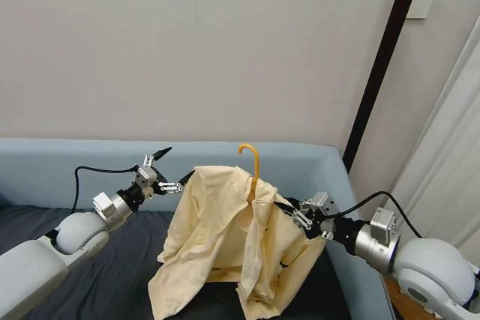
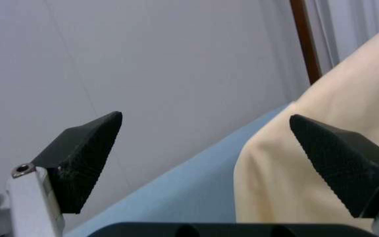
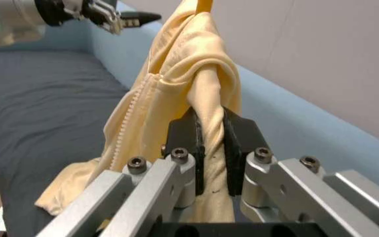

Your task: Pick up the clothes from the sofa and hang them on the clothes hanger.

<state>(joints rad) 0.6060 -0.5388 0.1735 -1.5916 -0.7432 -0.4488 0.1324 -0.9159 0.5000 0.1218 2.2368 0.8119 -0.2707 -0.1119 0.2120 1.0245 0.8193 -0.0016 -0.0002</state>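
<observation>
Pale yellow garment hung on a hanger above the blue sofa. Right gripper — jaws pinched tight on a bunched fold of the garment. Left gripper — jaws spread wide, just beside the garment's opposite shoulder.

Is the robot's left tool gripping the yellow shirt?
No, the left tool stands wide open with nothing inside it, and the yellow shirt hangs just beyond one side.
</observation>
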